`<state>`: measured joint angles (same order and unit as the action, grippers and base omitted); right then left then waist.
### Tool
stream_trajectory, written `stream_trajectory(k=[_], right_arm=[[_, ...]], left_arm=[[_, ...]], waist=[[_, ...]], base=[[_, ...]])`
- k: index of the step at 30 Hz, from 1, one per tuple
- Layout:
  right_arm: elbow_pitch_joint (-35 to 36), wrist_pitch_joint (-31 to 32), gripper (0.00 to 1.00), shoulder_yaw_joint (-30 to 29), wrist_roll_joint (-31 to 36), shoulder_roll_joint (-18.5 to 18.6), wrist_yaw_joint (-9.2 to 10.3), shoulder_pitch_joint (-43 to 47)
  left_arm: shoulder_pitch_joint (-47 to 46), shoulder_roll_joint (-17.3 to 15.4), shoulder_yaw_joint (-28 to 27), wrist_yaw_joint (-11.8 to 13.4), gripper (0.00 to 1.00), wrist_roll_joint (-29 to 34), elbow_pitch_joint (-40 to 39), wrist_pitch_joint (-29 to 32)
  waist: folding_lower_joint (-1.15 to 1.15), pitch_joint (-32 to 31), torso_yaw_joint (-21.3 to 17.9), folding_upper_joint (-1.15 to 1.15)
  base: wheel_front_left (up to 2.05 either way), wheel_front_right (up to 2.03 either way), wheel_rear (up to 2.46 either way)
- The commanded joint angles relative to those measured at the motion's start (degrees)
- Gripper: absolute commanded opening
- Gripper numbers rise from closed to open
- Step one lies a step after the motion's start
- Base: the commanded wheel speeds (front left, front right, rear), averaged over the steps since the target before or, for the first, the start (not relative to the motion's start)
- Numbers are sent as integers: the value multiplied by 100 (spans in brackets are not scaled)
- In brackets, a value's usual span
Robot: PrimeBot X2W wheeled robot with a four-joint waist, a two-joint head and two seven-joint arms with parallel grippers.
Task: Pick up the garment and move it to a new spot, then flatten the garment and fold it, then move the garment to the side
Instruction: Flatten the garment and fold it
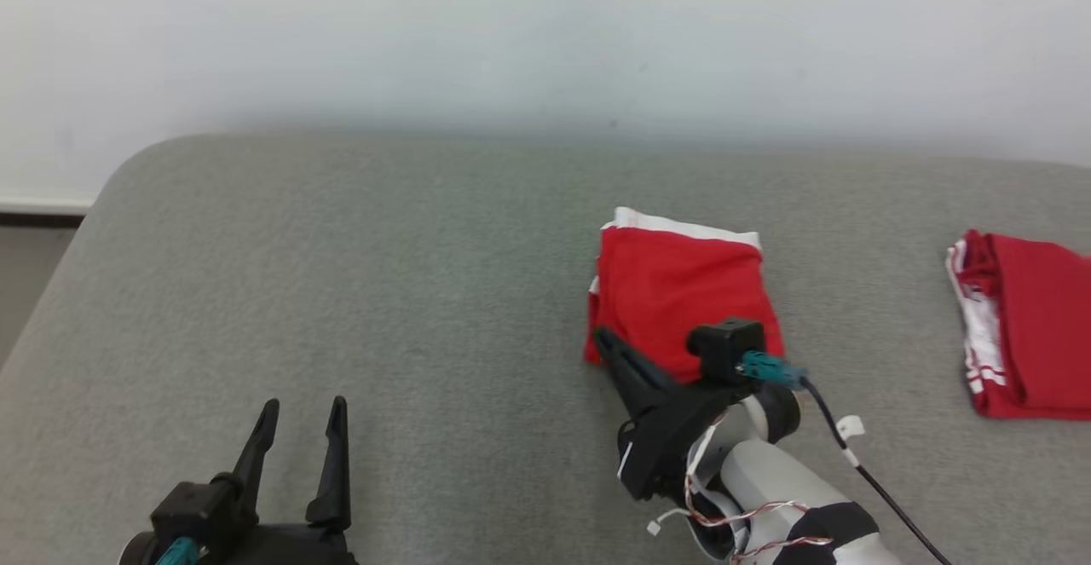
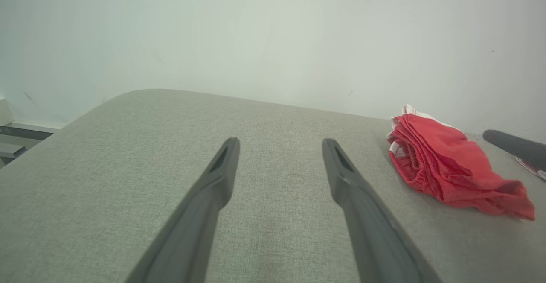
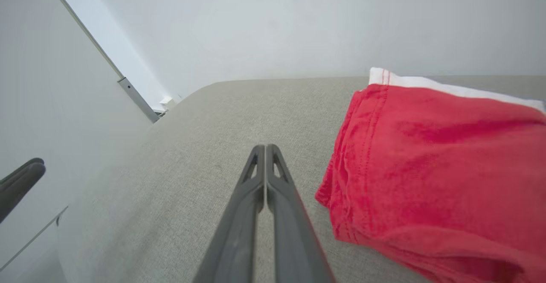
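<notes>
A broad grey fabric-covered worktop with rounded corners (image 1: 341, 250) stands against a pale plain wall (image 1: 545, 37). The task's thing, a folded red cloth garment with a white band along its far edge (image 1: 682, 292), lies right of the worktop's middle, well clear of every edge. A second folded red-and-white garment (image 1: 1036, 326) rests well apart from it, towards the worktop's right edge. The right gripper (image 3: 265, 148) is moving above the near left corner of the folded red garment. Its fingers are pressed flat together with nothing between them, and the right wrist view shows them just beside the cloth's stitched left edge, not on it. The left gripper (image 1: 304, 403) hangs over bare worktop near the near edge, its fingers spread wide and empty. The garment looks light, soft and limp. It should offer no resistance to a pinch, but it will sag and its stacked layers may slide or fall open if only the top ply is caught. The rough upholstery probably drags on the cloth, so lifting seems safer than sliding. The best hold is likely the thick stitched fold along the left side or the near left corner, where all layers meet. The right fingers would first have to part, then close around the whole stack there.
</notes>
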<state>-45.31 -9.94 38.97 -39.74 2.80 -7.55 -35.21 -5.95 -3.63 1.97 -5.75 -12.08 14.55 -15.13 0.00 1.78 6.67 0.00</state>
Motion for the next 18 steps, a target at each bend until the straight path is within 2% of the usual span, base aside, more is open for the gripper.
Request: stream_trajectory(k=[1,2,3,4,14,18], right_arm=[[3,-55,12,-31,-6,20,16,55],[19,-259,42,-214,73,88,16,52],[43,-342,89,-356,103,165,16,60],[79,-398,100,-483,165,240,16,72],[881,-523,100,-2234,1210,896,16,856],[1009,-524,100,-2591,1494,1003,16,1163]], left_arm=[[84,-16,-30,19,100,75,-32,4],[151,-43,-96,46,100,86,-79,4],[168,-53,-115,52,100,92,-98,3],[187,-53,-156,65,100,86,-116,4],[257,-39,-355,188,100,131,-215,4],[282,-32,-405,201,100,132,-212,4]], waist=[[0,-198,-274,0],[0,-249,-444,0],[0,-265,-514,0],[0,-282,-588,0],[0,-394,-1050,0],[0,-440,-1125,0]], base=[[0,0,0],[0,0,0],[0,0,0],[0,0,0],[0,0,0],[0,0,0]])
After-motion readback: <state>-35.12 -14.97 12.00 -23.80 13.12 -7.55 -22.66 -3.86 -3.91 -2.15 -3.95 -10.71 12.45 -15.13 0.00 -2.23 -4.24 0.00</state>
